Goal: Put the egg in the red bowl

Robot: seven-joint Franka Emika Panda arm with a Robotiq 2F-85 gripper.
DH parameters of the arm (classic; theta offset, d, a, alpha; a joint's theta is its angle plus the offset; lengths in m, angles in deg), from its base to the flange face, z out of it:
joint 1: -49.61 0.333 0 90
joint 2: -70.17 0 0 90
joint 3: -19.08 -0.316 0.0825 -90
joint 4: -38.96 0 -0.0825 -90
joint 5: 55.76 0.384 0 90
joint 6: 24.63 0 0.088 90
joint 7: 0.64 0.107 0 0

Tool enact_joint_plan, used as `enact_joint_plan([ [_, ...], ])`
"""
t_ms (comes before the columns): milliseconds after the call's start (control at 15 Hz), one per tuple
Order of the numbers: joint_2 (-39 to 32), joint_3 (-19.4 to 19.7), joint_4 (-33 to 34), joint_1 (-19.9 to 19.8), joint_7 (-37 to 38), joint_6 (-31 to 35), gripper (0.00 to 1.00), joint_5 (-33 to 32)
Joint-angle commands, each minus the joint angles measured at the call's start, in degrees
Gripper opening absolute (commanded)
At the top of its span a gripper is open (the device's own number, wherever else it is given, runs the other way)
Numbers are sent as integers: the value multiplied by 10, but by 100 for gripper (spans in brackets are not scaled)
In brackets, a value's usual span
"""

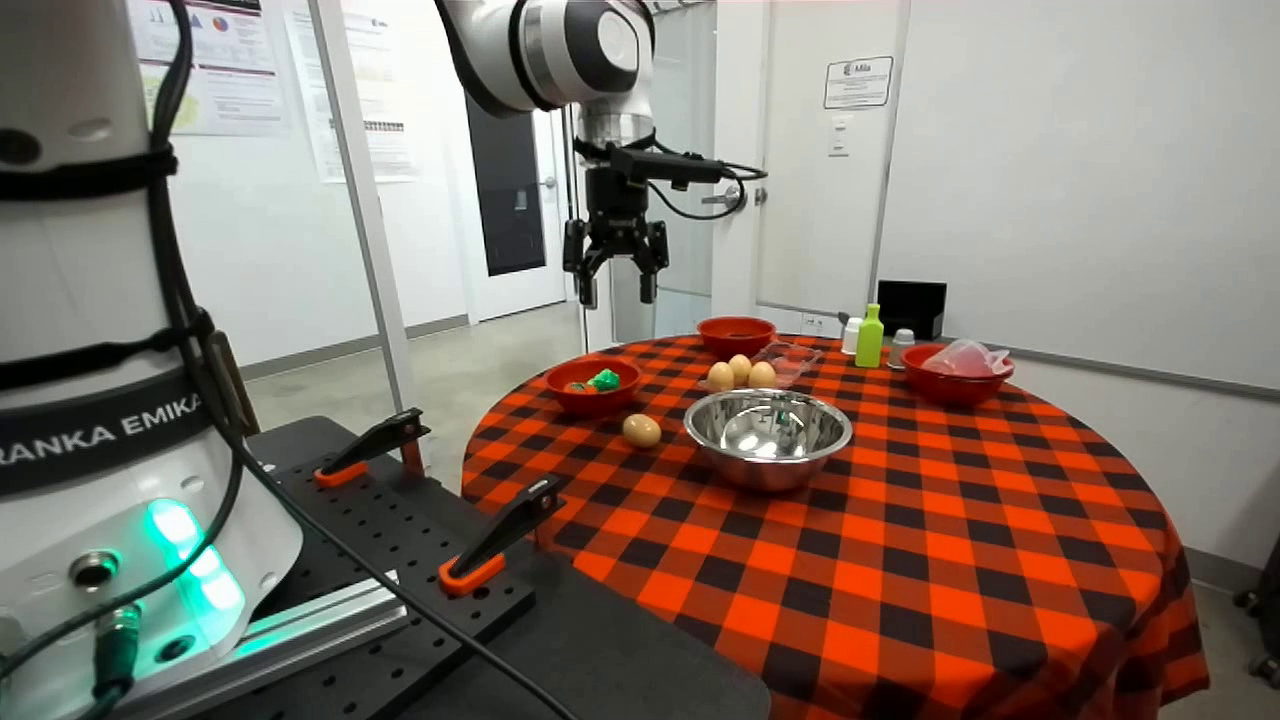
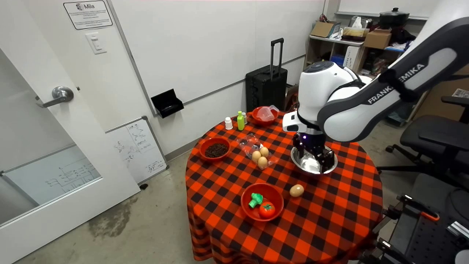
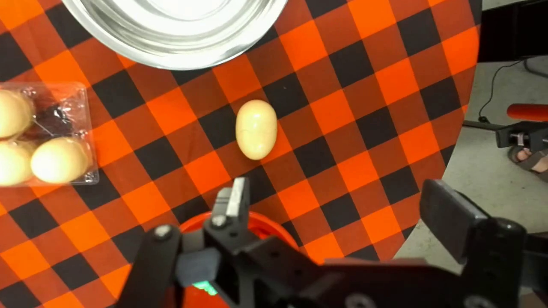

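The egg is a smooth tan oval lying alone on the checked tablecloth. It also shows in an exterior view and in the wrist view. The red bowl stands near the egg, with a green broccoli and a red tomato in it. In the wrist view the red bowl is partly hidden behind a gripper finger. My gripper is open and empty, high above the table. In the wrist view the egg lies ahead of my spread fingertips, touching neither.
A steel bowl stands beside the egg. A clear carton holds several similar eggs. Farther back are a red bowl of dark beans, a red bowl with a clear plastic item, and a green bottle.
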Motion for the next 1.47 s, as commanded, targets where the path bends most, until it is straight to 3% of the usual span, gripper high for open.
enact_joint_plan([
  [0,-78,-19,65,-25,4,-13,100,2],
  [600,-200,-34,142,-62,18,-11,100,0],
  [1400,-294,-31,203,-63,41,4,100,-33],
])
